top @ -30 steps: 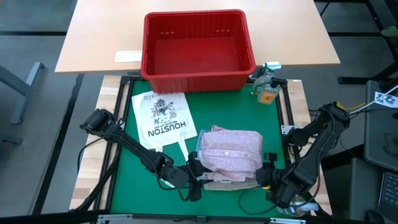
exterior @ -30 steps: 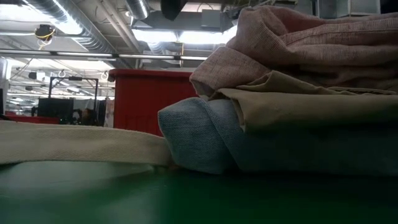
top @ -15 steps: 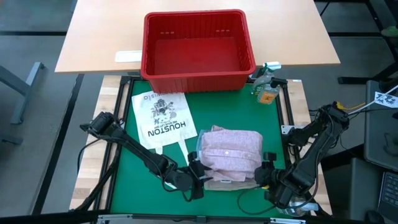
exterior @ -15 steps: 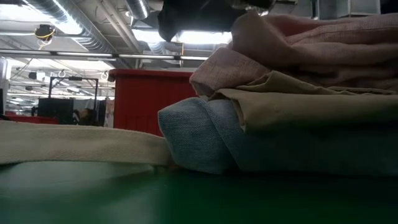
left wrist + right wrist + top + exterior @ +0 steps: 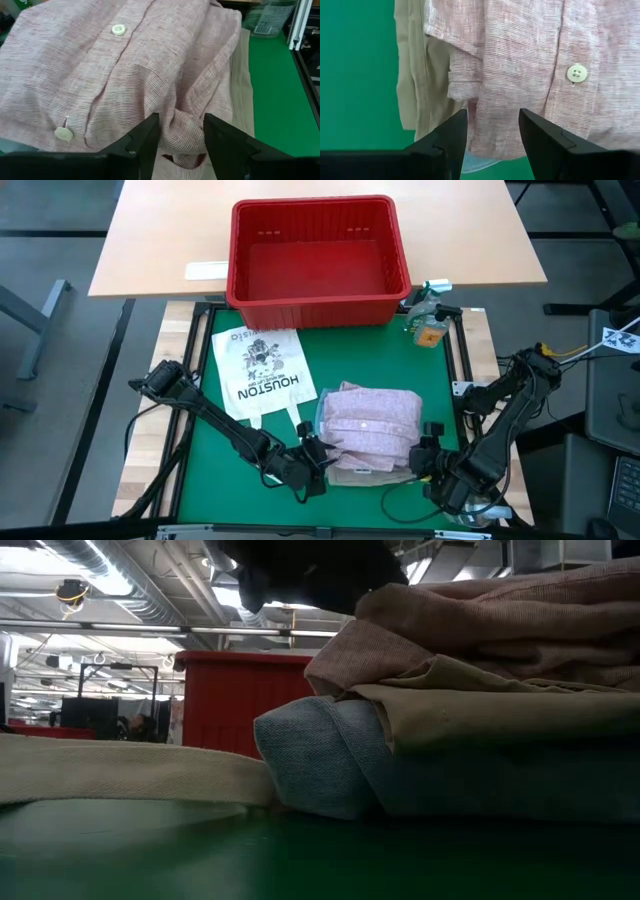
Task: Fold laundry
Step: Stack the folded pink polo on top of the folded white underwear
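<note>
Tote bag [image 5: 262,371] lies flat, left on mat [image 5: 380,350]. Left gripper [image 5: 318,467], fingers apart around a shirt [image 5: 368,425] fold, possibly pinching. Shirt tops khaki [image 5: 480,710] and jeans [image 5: 330,765], mid-mat. Right gripper [image 5: 424,461] unclenched at shirt's edge.

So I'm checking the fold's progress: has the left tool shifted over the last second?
Yes. In the low view the left tool has come down toward the pink buttoned shirt, and its fingers now straddle a fold at the shirt's edge.
</note>
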Robot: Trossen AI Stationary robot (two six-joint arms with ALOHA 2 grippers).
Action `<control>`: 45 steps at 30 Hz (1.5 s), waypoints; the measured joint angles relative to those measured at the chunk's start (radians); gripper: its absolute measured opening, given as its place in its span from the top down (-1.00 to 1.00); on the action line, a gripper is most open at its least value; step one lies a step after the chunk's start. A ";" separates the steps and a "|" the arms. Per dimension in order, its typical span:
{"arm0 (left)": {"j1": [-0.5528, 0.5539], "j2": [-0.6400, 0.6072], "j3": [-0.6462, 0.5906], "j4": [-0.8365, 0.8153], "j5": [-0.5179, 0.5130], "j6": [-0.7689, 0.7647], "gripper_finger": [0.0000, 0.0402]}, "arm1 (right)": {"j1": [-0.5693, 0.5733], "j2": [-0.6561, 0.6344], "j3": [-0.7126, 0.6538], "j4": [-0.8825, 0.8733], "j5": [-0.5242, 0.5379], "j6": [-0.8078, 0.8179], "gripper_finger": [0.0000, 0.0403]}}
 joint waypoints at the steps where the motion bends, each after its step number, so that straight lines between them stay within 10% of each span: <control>1: 0.000 0.000 0.000 -0.001 -0.001 0.000 0.28 | 0.000 0.005 0.000 0.000 0.000 0.000 0.11; 11: 0.000 0.000 0.000 -0.042 -0.004 0.000 0.65 | 0.000 0.087 0.000 -0.004 -0.002 0.000 0.15; 19: -0.001 0.000 0.000 -0.050 -0.004 0.000 0.98 | 0.000 0.091 0.000 -0.019 -0.009 0.000 0.71; 23: -0.017 0.000 0.000 -0.050 -0.004 0.016 0.99 | 0.002 0.091 0.000 -0.030 -0.071 -0.004 0.96; 45: -0.016 -0.001 0.000 -0.095 0.224 -0.115 0.77 | 0.020 0.090 -0.028 -0.024 -0.205 -0.006 0.97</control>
